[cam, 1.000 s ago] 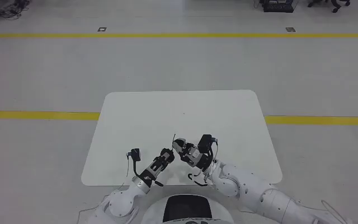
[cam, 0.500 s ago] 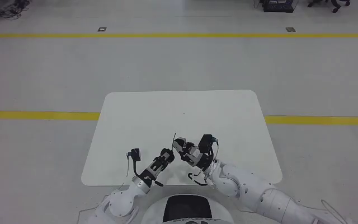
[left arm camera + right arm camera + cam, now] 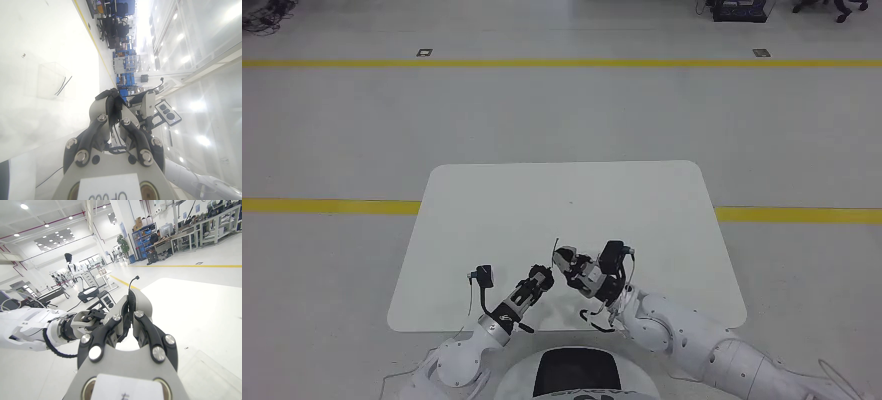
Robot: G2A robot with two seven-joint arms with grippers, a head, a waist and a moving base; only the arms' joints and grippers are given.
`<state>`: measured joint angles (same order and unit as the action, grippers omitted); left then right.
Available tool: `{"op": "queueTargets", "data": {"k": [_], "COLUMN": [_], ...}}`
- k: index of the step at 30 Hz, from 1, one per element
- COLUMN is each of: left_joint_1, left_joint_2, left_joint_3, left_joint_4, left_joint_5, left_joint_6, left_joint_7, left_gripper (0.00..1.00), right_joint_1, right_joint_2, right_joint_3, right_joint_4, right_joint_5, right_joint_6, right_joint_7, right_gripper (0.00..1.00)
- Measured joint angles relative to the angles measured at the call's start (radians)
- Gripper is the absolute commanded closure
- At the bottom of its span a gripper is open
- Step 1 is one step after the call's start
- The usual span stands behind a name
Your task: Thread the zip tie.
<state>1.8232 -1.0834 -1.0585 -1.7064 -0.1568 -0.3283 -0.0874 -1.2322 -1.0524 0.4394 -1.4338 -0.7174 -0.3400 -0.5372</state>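
Right pincer (image 3: 130,295): shut tight on the zip tie (image 3: 137,277), which is clamped between its two fingers.
Zip tie: black and thin; its head end rises clear of the right fingertips and curves a little. In the top view it is a short dark line standing up from that pincer, lower middle of the frame.
Left pincer (image 3: 111,94): fingers pressed together, with a black bit at the tips; I cannot tell whether this is the tie's other end or the pads.
Pincers together: tip to tip, just beside each other, above the near edge of the worktop (image 3: 562,200); touching or not, I cannot tell.
Worktop: white, with rounded corners.
Clear box (image 3: 45,83): on the worktop, at middle left of the left wrist frame, well apart from the pincers.
Spare ties (image 3: 63,85): two thin black strips inside the box, leaning side by side.
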Motion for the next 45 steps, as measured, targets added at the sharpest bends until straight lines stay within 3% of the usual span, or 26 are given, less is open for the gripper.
{"op": "queueTargets", "data": {"k": [45], "left_joint_1": [0.000], "left_joint_2": [0.000], "left_joint_3": [0.000], "left_joint_4": [0.000], "left_joint_5": [0.000], "left_joint_6": [0.000], "left_joint_7": [0.000], "left_gripper": [1.00], "right_joint_1": [-0.004], "right_joint_2": [-0.004], "right_joint_3": [0.006], "right_joint_4": [-0.001], "right_joint_5": [-0.009], "right_joint_6": [0.000], "right_joint_7": [0.018], "right_gripper": [1.00]}}
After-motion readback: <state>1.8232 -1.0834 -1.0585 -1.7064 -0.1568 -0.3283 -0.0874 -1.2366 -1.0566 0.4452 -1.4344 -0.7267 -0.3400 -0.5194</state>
